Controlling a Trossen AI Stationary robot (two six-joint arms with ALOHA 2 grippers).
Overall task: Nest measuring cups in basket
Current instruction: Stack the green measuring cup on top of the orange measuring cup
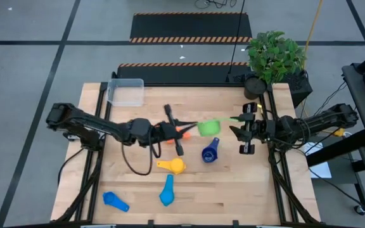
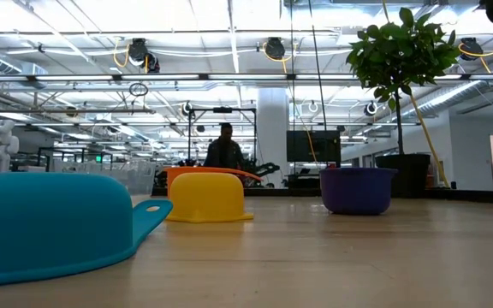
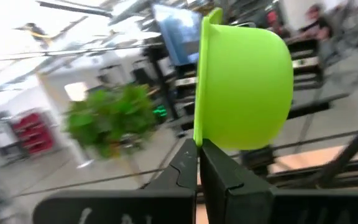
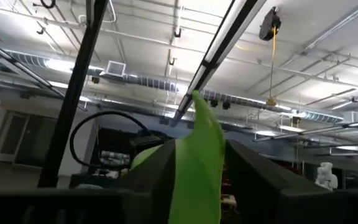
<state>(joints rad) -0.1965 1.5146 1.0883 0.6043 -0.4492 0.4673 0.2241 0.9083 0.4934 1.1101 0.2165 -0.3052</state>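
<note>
Green measuring cup point(image 1: 208, 127) hangs above mid-counter point(image 1: 246, 190), its bowl rim pinched in the left tool point(image 1: 184, 131) and its handle, pointing right, between the right tool's opening fingers (a handover, apparently), with the clear basket point(image 1: 126, 92) far nearer the left arm.

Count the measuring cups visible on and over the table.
6. Green cup held over the table by the left gripper; orange cup beside the left gripper; navy cup; yellow cup; two light blue cups near the front. Others may be hidden.

Matt plastic green cup point(image 1: 208, 127) — pale wood table point(image 1: 246, 183)
</note>
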